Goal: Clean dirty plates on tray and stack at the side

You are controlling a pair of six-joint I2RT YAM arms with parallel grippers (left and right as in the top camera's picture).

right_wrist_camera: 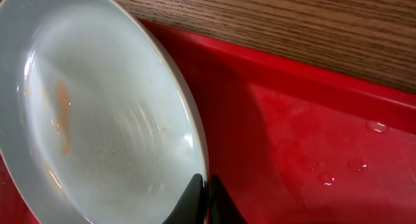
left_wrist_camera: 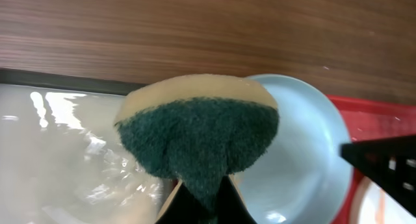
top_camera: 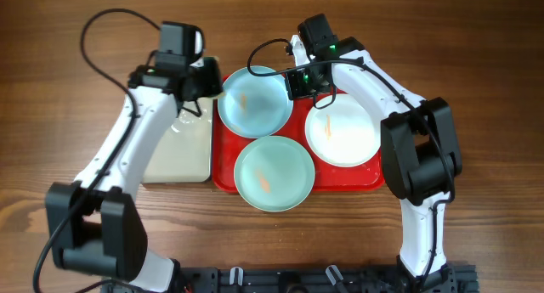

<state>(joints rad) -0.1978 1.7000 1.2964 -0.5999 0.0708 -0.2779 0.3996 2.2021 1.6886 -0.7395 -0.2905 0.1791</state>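
At the bottom edge of the right wrist view, our right gripper (right_wrist_camera: 205,193) has its jaws drawn narrow on the rim of the upper blue plate (right_wrist_camera: 97,120), one finger inside the rim and one outside. We cannot tell whether that edge is lifted off the red tray (right_wrist_camera: 292,139). An orange smear (right_wrist_camera: 62,110) runs down the plate's left half, and water beads dot the tray at the right of the frame.

Our left gripper (left_wrist_camera: 201,201) is clamped on a sponge (left_wrist_camera: 198,133), green scouring face toward the camera and pale foam behind. It hangs over the boundary between the cream tray (left_wrist_camera: 52,133) and the blue plate, with bare table (left_wrist_camera: 195,29) across the top of the frame.

The step in hand looks like scrubbing this plate. To do it well, we:
- keep the right pinch firm, since the plate is glossy and wet and will want to spin
- bring the sponge right and down so the foam face lands flat on the smear
- scrub in short strokes toward the pinched rim, not away from it, so the plate does not slip out of the pinch
- keep clear of the right gripper, which sits close at the right edge of the left wrist view

Overhead, the lower blue plate (top_camera: 274,172) at bottom centre, also marked orange, and the white plate (top_camera: 342,132) at the right lie on the tray. No plate is stacked at the side yet.
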